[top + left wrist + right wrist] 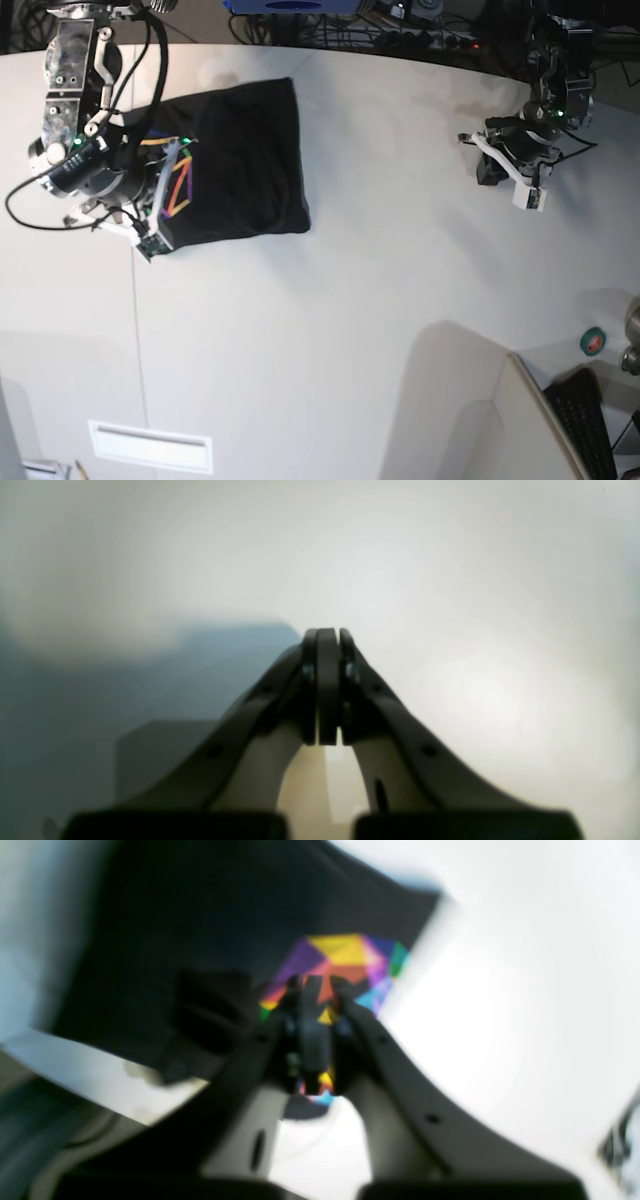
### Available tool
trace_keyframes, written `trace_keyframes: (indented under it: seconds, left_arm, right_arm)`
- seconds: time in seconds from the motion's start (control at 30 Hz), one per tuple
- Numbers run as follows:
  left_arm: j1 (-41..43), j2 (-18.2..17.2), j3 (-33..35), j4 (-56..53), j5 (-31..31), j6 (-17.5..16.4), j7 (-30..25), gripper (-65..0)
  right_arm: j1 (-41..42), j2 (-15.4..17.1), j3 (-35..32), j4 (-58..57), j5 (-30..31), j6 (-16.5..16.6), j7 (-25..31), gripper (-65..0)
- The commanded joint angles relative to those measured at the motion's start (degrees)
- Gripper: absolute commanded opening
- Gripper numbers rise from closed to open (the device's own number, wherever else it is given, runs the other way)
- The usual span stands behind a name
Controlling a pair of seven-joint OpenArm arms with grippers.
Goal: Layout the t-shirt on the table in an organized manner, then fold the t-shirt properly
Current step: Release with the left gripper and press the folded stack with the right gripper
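Observation:
The black t-shirt [240,150] lies folded into a compact rectangle at the far left of the white table [350,330], part of its multicoloured print [178,185] showing at its left end. My right gripper [165,185] hovers over that printed end. In the blurred right wrist view its fingertips [312,985] are shut well above the print [345,952] on the t-shirt [200,905]; whether fabric is pinched I cannot tell. At the far right my left gripper [530,195] is shut and empty. The left wrist view shows that gripper [327,635] over bare table [450,580].
Cables and equipment [420,25] line the back edge. A round green-and-red item [593,340] and a keyboard [590,420] sit at the lower right beside a raised light panel [470,400]. A white label strip [150,447] lies near the front left.

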Motion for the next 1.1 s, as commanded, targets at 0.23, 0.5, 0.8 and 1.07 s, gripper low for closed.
trace_keyframes:
  seconds: [0.23,0.5,0.8,1.07]
  left_arm:
    - [-0.02,-0.65,-0.84,0.8,-0.42,-0.39,-0.96,-65.0]
    - [-0.02,-0.56,-0.84,0.8,-0.42,-0.39,-0.96,-65.0]
    - [-0.11,-0.74,-0.84,0.71,-0.42,-0.39,-0.96,-65.0]
    - [-0.11,-0.74,-0.84,0.71,-0.42,-0.39,-0.96,-65.0]
  right_arm:
    - [-0.55,-0.74,-2.41,-9.02,1.44,0.37,1.3,-65.0]
    - [-3.63,-0.74,-18.15,-8.05,1.44,0.28,0.86,-65.0]
    - [-2.93,-0.3,-22.1,3.02,1.36,0.28,-3.1,-65.0]
    - [4.2,-0.3,-10.94,-6.82,1.36,0.28,-0.99,-65.0]
